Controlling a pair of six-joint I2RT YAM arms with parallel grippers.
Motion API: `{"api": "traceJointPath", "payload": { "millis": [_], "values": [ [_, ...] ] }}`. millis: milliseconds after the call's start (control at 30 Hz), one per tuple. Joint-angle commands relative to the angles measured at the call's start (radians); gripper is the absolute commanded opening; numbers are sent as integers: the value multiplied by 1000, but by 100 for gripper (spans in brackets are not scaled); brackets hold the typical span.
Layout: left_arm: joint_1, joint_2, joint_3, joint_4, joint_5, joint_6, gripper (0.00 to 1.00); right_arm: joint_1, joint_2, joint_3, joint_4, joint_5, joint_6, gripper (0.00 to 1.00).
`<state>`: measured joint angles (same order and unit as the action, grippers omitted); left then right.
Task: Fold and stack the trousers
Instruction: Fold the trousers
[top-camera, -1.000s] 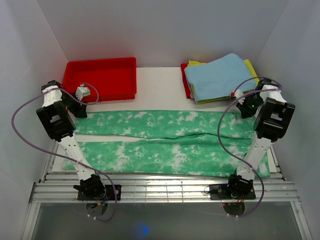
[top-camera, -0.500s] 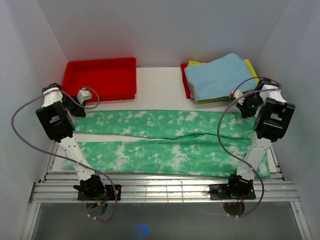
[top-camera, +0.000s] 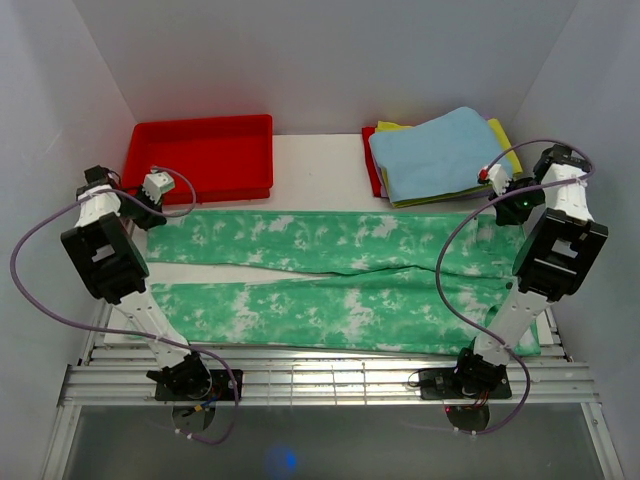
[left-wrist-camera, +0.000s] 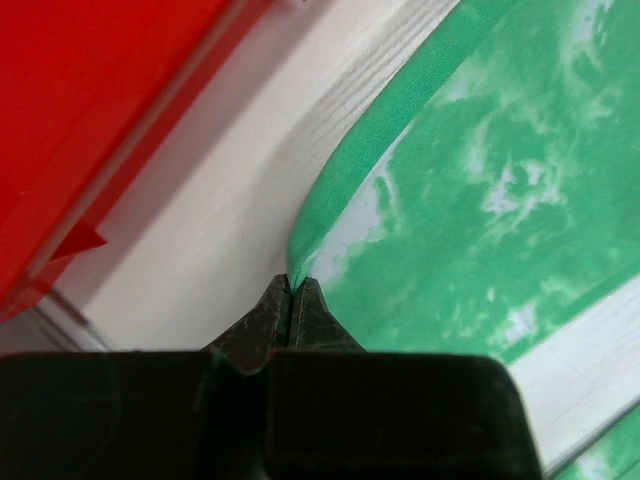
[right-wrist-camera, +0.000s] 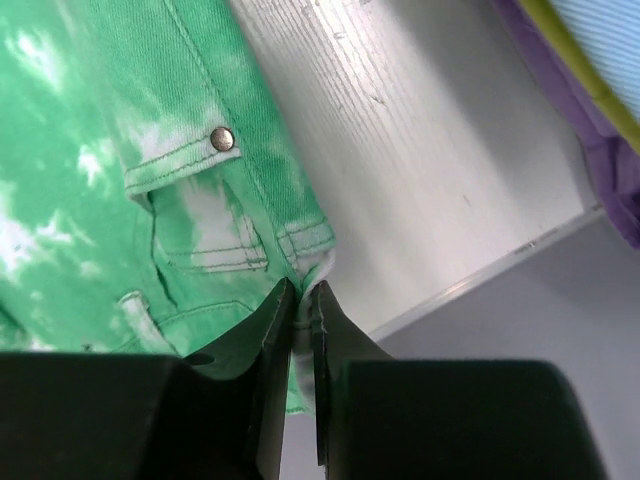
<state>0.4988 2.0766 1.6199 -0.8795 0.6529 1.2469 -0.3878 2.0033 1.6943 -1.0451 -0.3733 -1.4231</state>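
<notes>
The green trousers (top-camera: 330, 260) with white blotches lie spread across the table, legs to the left and waist to the right. My left gripper (top-camera: 150, 208) is at the far left end of the far leg, just in front of the red tray. In the left wrist view it (left-wrist-camera: 291, 292) is shut on the raised edge of the trousers (left-wrist-camera: 480, 200). My right gripper (top-camera: 512, 207) is at the far right corner of the waist. In the right wrist view it (right-wrist-camera: 303, 300) pinches the waistband corner of the trousers (right-wrist-camera: 120, 150), beside a rivet and a pocket seam.
A red tray (top-camera: 200, 155) stands at the back left, its wall (left-wrist-camera: 90, 110) close to the left fingers. A stack with a light blue cloth (top-camera: 440, 150) over a yellow cloth (top-camera: 505, 140) lies at the back right. White walls close in both sides.
The left gripper has shut on the far leg's end. Both wrists have moved up, and the trousers' far edge has risen with them.
</notes>
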Motion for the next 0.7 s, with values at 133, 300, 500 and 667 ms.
{"api": "traceJointPath", "payload": {
  "millis": [133, 300, 500, 667],
  "values": [
    [69, -298, -195, 275, 103, -83, 0, -81, -139, 15, -115, -41, -75, 8],
    [155, -467, -397, 343, 183, -60, 0, -128, -276, -103, -154, -49, -155, 8],
    [355, -668, -576, 237, 293, 110, 0, -227, -461, -281, -223, -61, -313, 8],
    [579, -725, -664, -25, 332, 444, 0, -339, -581, -515, -257, -6, -467, 8]
  ]
}}
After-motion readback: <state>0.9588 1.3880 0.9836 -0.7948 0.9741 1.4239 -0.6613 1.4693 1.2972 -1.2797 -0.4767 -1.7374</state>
